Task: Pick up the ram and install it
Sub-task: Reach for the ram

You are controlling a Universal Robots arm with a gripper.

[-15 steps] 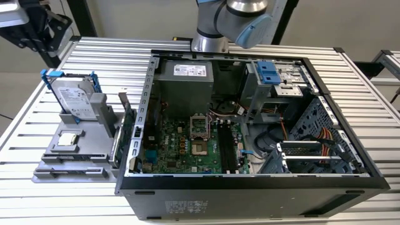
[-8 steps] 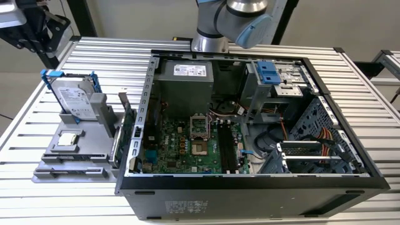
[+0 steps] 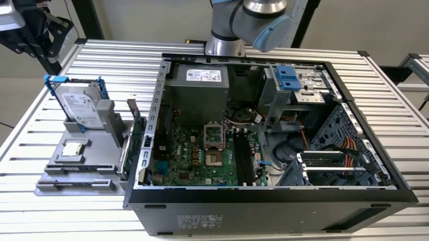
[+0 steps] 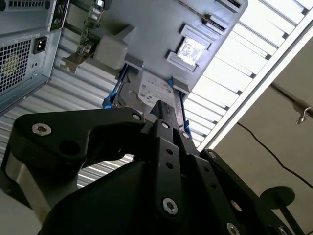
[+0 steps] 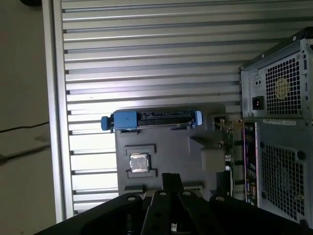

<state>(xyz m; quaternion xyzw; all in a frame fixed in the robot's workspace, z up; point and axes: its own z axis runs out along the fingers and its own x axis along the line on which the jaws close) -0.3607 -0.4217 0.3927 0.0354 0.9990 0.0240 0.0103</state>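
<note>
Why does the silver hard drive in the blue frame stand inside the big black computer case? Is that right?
No. The silver hard drive in the blue frame does stand up, but on the grey plastic tray beside the big black computer case, not inside it. The exterior view shows this.

A ribbed silver table (image 3: 40,221) catches bright light along its slats. Behind the table stands a plain beige wall (image 3: 375,25). Below the table's edge lies a dull beige floor (image 5: 24,73), crossed by a thin dark cable (image 5: 19,130) near the table.
</note>
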